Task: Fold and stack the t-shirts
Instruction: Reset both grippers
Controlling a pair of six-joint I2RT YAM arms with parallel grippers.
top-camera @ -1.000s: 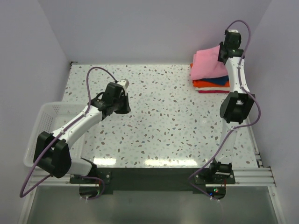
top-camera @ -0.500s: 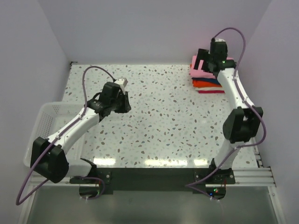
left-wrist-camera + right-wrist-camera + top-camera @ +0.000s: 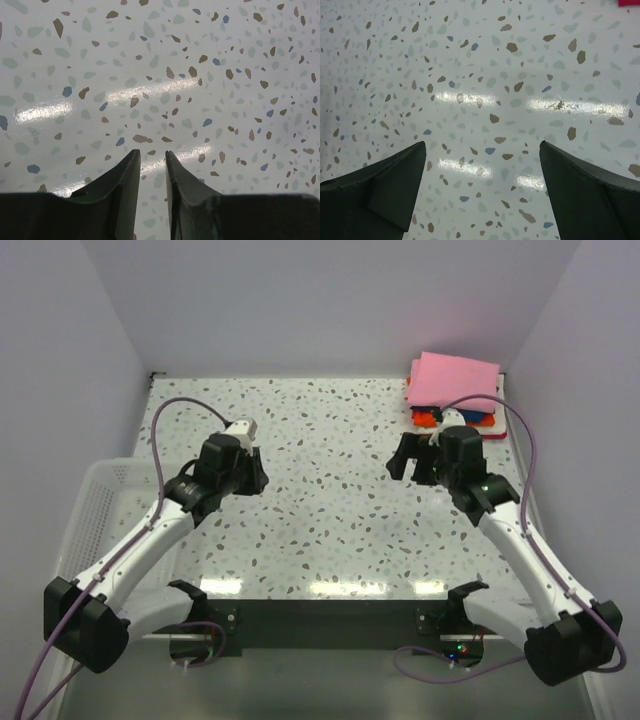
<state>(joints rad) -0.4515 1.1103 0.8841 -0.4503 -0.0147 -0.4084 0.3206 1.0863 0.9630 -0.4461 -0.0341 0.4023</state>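
Scanning from the left, you have the white wire basket [image 3: 93, 502] at the table's left edge. The left arm [image 3: 150, 540] rises from its near base and slants across the basket's inner corner toward the left-centre of the speckled table [image 3: 330, 510]. The left gripper [image 3: 151, 153] tips down over bare tabletop, its fingers parted by a slim gap with nothing between them.

Further right, the right arm [image 3: 510, 530] leans up and inward from its near-right base, elbow low. The right gripper [image 3: 482, 145] points toward mid-table, spread wide and holding nothing.

The t-shirts [image 3: 452, 390] sit stacked in the far right corner, just behind the right wrist. The pink shirt [image 3: 456, 378] lies folded on top, with orange [image 3: 427, 418] and red [image 3: 494, 433] edges showing beneath.
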